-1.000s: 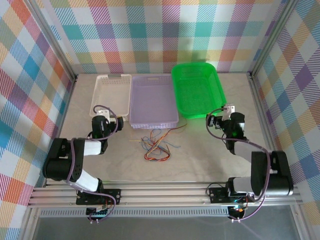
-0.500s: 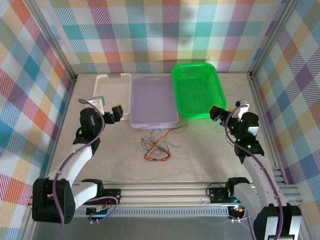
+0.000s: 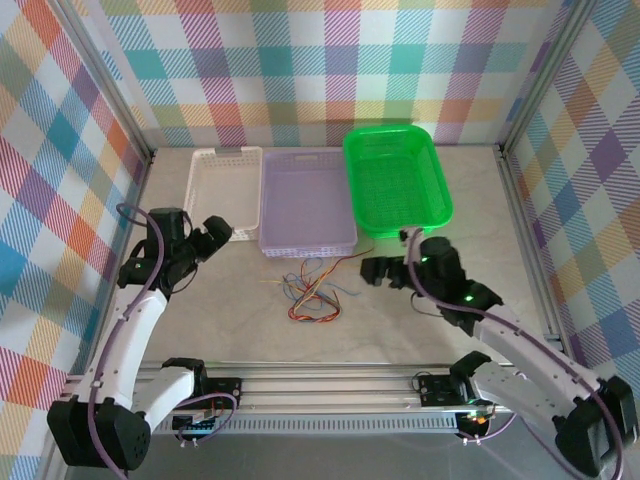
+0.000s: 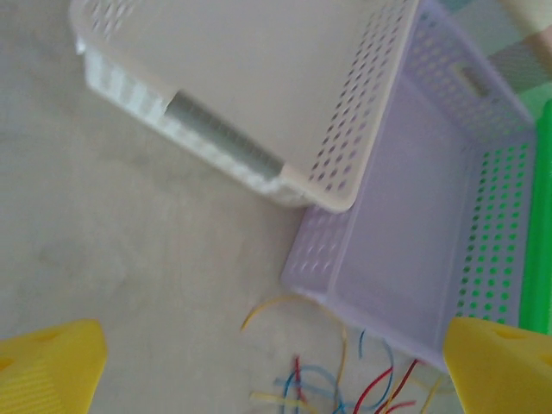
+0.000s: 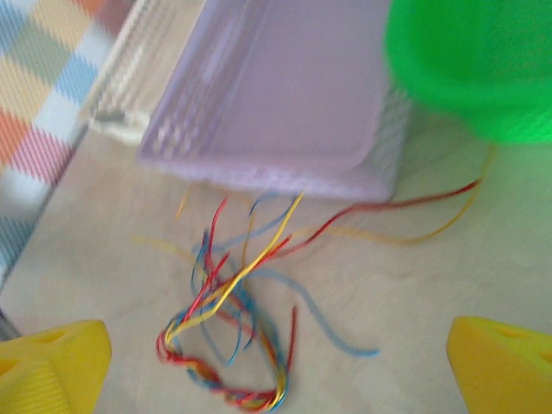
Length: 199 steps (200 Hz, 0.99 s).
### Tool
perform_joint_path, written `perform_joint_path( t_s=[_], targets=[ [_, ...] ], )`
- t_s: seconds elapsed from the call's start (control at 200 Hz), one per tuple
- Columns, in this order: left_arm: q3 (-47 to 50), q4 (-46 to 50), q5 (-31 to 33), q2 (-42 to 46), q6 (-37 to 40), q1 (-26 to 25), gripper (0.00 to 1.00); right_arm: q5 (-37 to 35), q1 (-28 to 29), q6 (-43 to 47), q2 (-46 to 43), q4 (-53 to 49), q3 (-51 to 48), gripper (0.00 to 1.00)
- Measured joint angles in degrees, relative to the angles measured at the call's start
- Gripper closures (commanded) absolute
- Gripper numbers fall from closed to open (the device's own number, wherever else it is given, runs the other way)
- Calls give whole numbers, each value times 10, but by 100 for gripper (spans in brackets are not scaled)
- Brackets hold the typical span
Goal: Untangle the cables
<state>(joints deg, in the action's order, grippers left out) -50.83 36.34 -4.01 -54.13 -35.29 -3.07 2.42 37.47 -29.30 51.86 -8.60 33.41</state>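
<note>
The cables [image 3: 312, 295] lie in a loose tangle of thin red, yellow and blue wires on the table, just in front of the purple basket [image 3: 307, 205]. A red and a yellow strand trail right toward the green basket [image 3: 395, 180]. My left gripper [image 3: 220, 231] hovers left of the tangle by the white basket's near corner, open and holding nothing. My right gripper [image 3: 373, 272] hovers right of the tangle, open and holding nothing. In the left wrist view the cables [image 4: 345, 384] show low between the open gripper [image 4: 274, 371]. In the right wrist view the tangle [image 5: 233, 293] lies ahead of the open gripper [image 5: 276, 371].
Three baskets stand side by side at the back: white basket [image 3: 222, 190], purple, green. The purple basket [image 5: 276, 95] and the green basket [image 5: 474, 60] border the cables closely. Bare table lies in front of the tangle and to both sides.
Both arms have unfolded from their bases. The right gripper has swung left and nearer, toward the cables. The left gripper has shifted slightly by the white basket's corner. The cables have not moved.
</note>
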Motion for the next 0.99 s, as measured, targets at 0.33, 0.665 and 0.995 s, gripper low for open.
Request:
perform_joint_path(
  t_s=[0.33,0.665,0.995],
  targets=[
    [21,72,30,165,1,0,0,-163,258,-51,281,-49,169,10],
    [41,91,47,178,-1,0,0,-207,321,-104,469,-138,350,21],
    [41,92,47,183,-1,0,0,-225,324,-149,543,-235,410,24]
  ],
)
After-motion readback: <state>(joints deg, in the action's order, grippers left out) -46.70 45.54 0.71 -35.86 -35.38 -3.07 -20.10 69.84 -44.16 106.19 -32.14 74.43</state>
